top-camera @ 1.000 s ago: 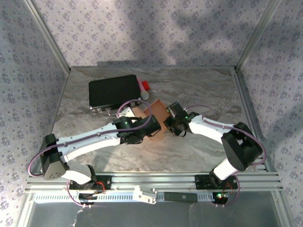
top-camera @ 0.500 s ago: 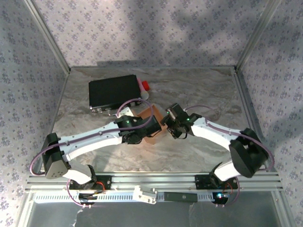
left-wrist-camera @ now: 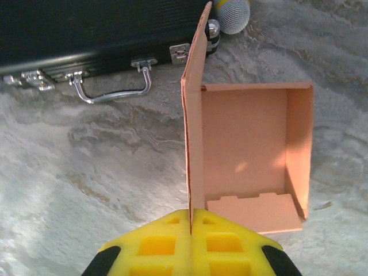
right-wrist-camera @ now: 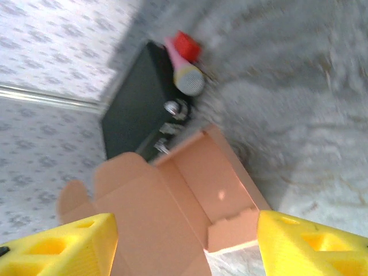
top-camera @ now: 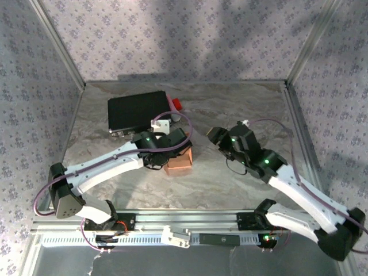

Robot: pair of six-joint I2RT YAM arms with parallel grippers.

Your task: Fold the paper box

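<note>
Count: one table (top-camera: 241, 178), two arms, one black case (top-camera: 137, 110), one paper box (top-camera: 179, 161), one microphone (right-wrist-camera: 188, 80).

Table: grey marbled surface, matte.

Black case: flat, rectangular, finely ribbed lid, laid at the far left of the table. In the left wrist view, silver latches (left-wrist-camera: 179, 53) and a bent metal handle (left-wrist-camera: 118, 98) are made out on its near edge. In the top view these are too small to tell.

Paper box: salmon-orange thin cardboard, rectangular, set near the table's middle, just in front of the case. In the top view it is seen as a small orange block partly under the left wrist. In the left wrist view the open interior is seen, with a short tabbed flap (left-wrist-camera: 253, 210) at the near end and one upright panel (left-wrist-camera: 194, 115).

Microphone: grey mesh head, pink body, red end, laid beside the case's right end.

Left gripper (left-wrist-camera: 190, 221): yellow pads are pressed together, pinching the upright panel's near edge.

Right gripper (right-wrist-camera: 185, 230): yellow foam fingers are spread wide, with nothing gripped. In the top view it is placed to the right of the box, apart from it.
</note>
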